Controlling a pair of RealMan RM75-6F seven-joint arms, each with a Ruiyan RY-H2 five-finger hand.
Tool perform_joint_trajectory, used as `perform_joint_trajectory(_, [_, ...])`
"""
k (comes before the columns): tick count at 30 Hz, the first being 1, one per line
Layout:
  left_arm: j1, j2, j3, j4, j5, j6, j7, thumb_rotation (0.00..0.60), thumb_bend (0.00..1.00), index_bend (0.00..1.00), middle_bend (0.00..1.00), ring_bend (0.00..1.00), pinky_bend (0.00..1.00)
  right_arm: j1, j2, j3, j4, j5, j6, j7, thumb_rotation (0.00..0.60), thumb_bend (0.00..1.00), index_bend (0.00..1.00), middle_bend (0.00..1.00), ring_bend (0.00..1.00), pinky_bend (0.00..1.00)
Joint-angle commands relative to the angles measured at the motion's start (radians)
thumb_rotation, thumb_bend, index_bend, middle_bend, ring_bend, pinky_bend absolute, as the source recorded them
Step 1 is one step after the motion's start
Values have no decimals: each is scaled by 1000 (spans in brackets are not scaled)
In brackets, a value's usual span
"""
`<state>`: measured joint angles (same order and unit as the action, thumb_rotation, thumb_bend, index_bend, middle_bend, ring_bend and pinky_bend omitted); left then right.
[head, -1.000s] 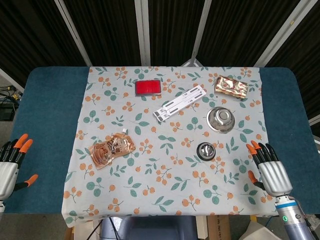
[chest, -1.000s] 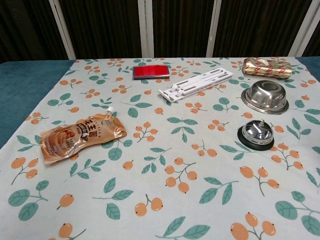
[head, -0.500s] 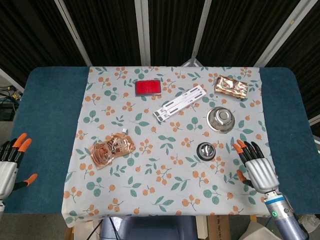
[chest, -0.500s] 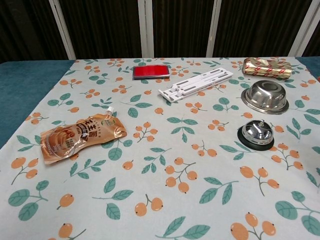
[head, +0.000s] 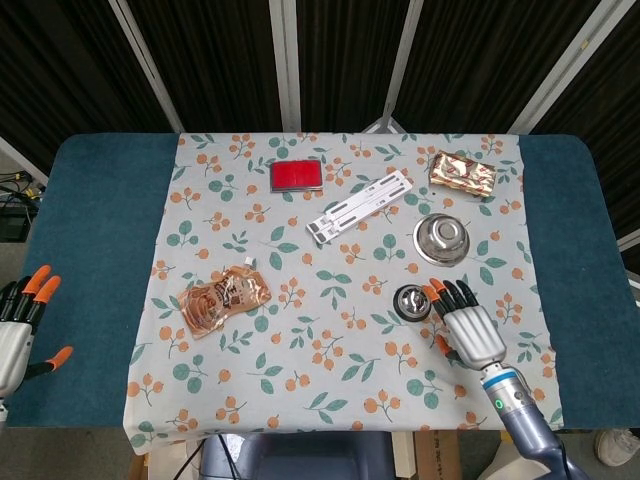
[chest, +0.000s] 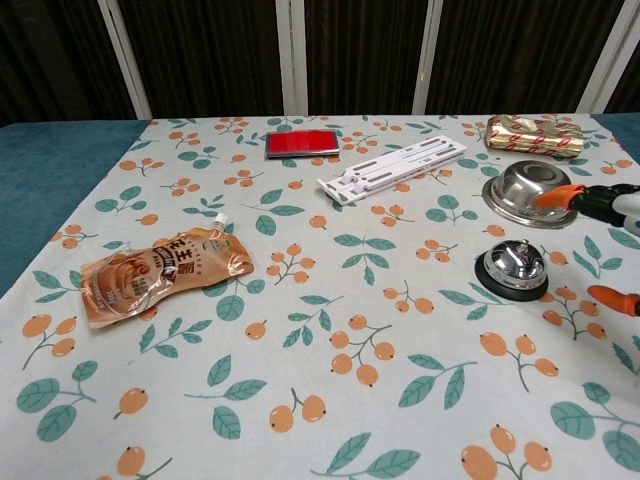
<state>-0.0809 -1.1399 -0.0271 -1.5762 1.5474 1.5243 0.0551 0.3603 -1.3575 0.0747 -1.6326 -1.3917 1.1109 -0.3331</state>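
Chrome and black, the call bell (head: 412, 301) sits on the floral cloth (head: 300, 330) toward its right side, below the steel bowl (head: 443, 238) — and the right hand (head: 466, 330) hovers just beside it, fingers (head: 446, 293) spread with orange tips, holding nothing. Off the cloth's left edge, over the blue table (head: 90, 240), the left hand (head: 18, 335) hangs with fingers apart — well away from the brown pouch (head: 223, 300).
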Motion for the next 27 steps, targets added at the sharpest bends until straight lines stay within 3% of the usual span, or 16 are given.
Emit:
perform_joint_trajectory(1, [0,0,0,0,0,-1,-1,600,65,0,0,0,0,11,-25,10,9,40,-16,-28,600,446,0,0,0,0])
perform_joint_trajectory(11, [-3,0,1,0,-3,-10,-1,600,65,0,0,0,0,16,-39,1,15,77,-26,-51,600,455,0,0,0,0])
perform_joint_trajectory(13, [-3,-1,1,-2,-2,-8,1,600,65,0,0,0,0,18,-44,-4,20,83,-32,-59,600,542,0,0,0,0])
perform_joint_trajectory(16, [-2,0,1,-3,-4,-10,1,600,65,0,0,0,0,22,-54,-13,29,106,-51,-76,600,771,0,0,0,0])
perform_joint_trajectory(27, [-4,1,0,-3,-4,-9,-3,600,65,0,0,0,0,34,-74,-65,39,164,-98,-200,600,797,0,0,0,0])
